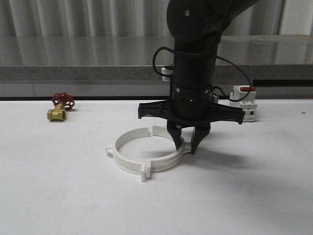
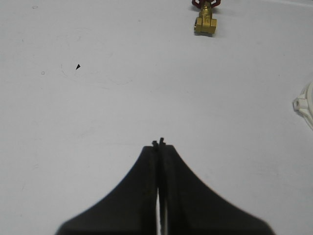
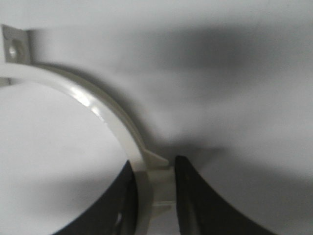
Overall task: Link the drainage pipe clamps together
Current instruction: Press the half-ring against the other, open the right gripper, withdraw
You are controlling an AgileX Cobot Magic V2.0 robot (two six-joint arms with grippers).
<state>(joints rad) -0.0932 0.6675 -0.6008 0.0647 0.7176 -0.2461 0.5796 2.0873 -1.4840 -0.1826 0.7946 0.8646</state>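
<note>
Two white drainage pipe clamps lie on the table as one wide ring, the left half [image 1: 119,155] and the right half [image 1: 172,157]. Their near ends meet at stacked tabs [image 1: 145,173]; a narrow gap shows between the far ends. My right gripper [image 1: 185,145] comes straight down on the right half. One finger is inside the band and one outside against the outer lug [image 3: 159,174], so the right gripper [image 3: 154,169] is shut on it. My left gripper [image 2: 159,143] is shut and empty over bare table, with an end tab of a clamp [image 2: 303,104] off to one side.
A brass valve with a red handle [image 1: 59,108] sits at the far left, also seen as the valve [image 2: 205,20] ahead of the left gripper. A white breaker with a red top [image 1: 244,100] stands behind the right arm. A grey ledge runs along the back.
</note>
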